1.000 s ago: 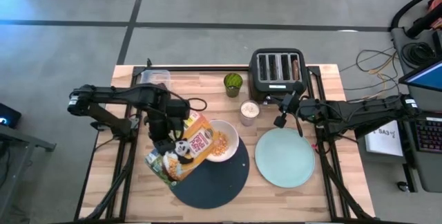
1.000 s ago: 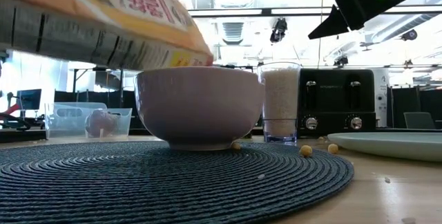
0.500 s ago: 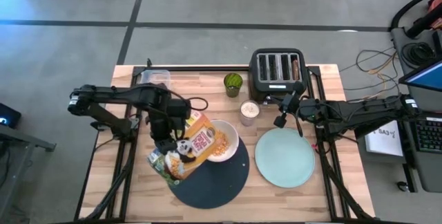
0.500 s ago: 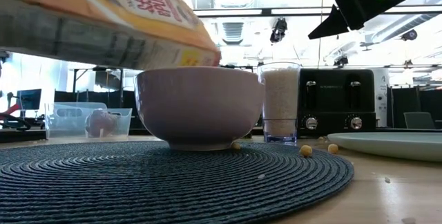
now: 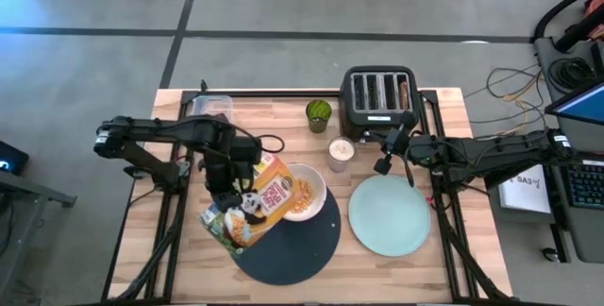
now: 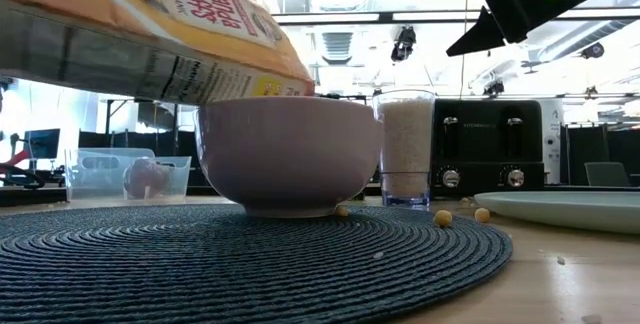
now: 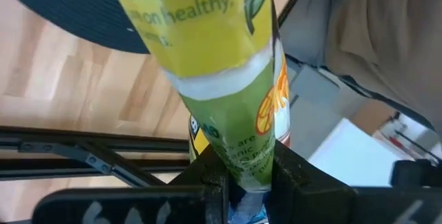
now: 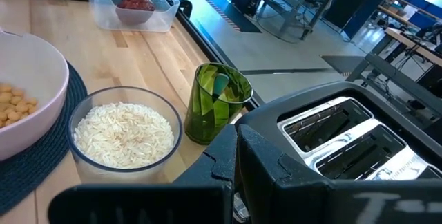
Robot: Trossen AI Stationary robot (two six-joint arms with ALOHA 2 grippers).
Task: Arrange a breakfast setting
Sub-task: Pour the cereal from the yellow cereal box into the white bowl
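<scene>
My left gripper [image 5: 226, 195] is shut on a yellow-and-green cereal box [image 5: 253, 204], held tilted over the white bowl [image 5: 304, 193]. The bowl holds cereal and stands on the dark navy mat [image 5: 297, 245]. The mint-green plate [image 5: 389, 215] lies right of the mat. My right gripper [image 5: 384, 160] is shut and empty above the table, between the plate and the toaster. The teal spoon [image 8: 221, 84] stands in a green cup [image 5: 318, 114]. A dark red food piece [image 8: 135, 1] lies in the clear tub [image 5: 212, 108]. A brown slice [image 5: 404, 90] sits in a toaster slot. My left gripper pinches a narrow green edge of the cereal box [image 7: 243, 170] between its two fingers [image 7: 214, 182]. The box is lifted clear of the table and tilted, its front end [image 6: 285, 74] over the bowl's rim.
The black toaster [image 5: 379, 96] stands at the far edge. A glass of white grains [image 5: 341, 152] stands between the bowl and the toaster. Loose cereal pieces [image 6: 442, 218] lie on the mat and table near the bowl.
The cereal box has rocked a little in my left gripper: its front end dipped over the bowl and came back up slightly.
</scene>
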